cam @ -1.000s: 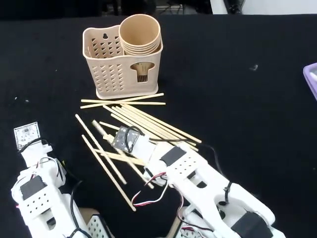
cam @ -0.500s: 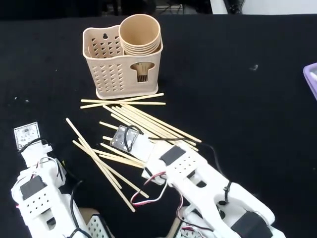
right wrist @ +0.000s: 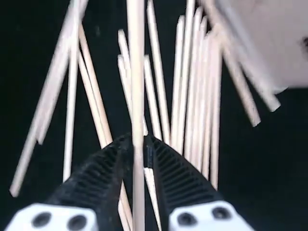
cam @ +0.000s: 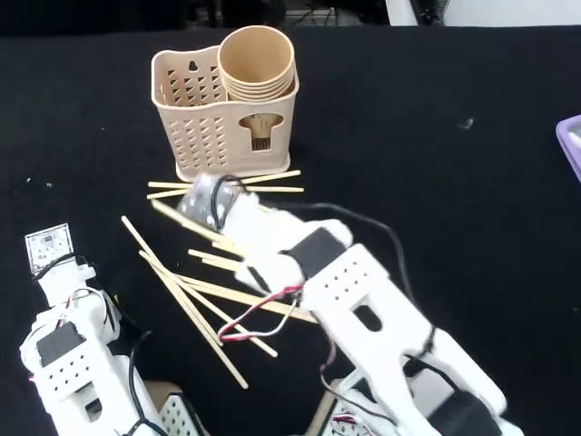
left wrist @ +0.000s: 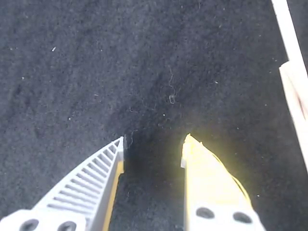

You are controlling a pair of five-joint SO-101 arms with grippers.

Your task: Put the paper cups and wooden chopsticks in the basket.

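The left gripper (left wrist: 154,142) hovers nearest, jaws apart over black cloth (left wrist: 96,57). The right gripper (right wrist: 138,139) is clamped on one chopstick (right wrist: 136,72) above scattered chopsticks (cam: 182,299). Beyond them, the basket (cam: 213,136) holds stacked paper cups (cam: 258,59).

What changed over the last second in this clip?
The right gripper, shut on one chopstick, moved up the table to the front of the basket; the loose chopsticks shifted. The left gripper, basket and paper cups stayed put.

Right gripper (right wrist: 138,140) extended forward, fingers clamped together; left gripper (left wrist: 153,143) low, fingers apart.
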